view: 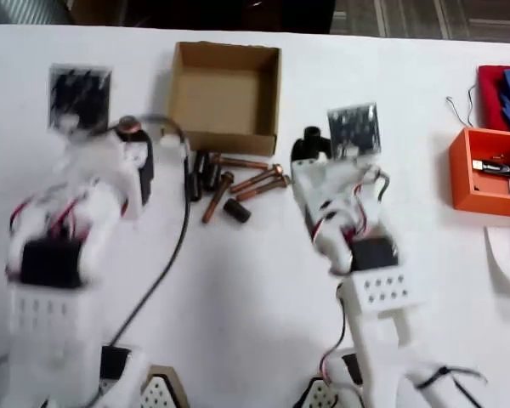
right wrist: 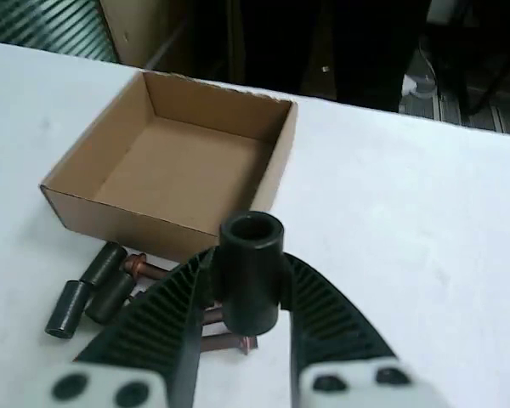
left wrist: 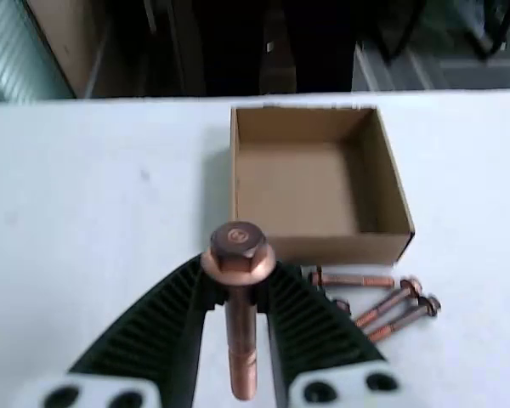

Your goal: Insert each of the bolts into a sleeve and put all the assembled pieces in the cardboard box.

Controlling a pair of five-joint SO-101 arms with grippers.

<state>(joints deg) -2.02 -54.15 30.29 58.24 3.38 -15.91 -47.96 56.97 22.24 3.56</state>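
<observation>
Bolt (left wrist: 238,323) left, sleeve (right wrist: 251,276) right, both seemingly upright

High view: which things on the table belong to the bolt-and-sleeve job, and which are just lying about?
Job:
box
loose bolts
loose sleeves
bolt in left claw
sleeve in right claw

Lying about:
orange tray, with a black stick in it
red and blue fabric
</observation>
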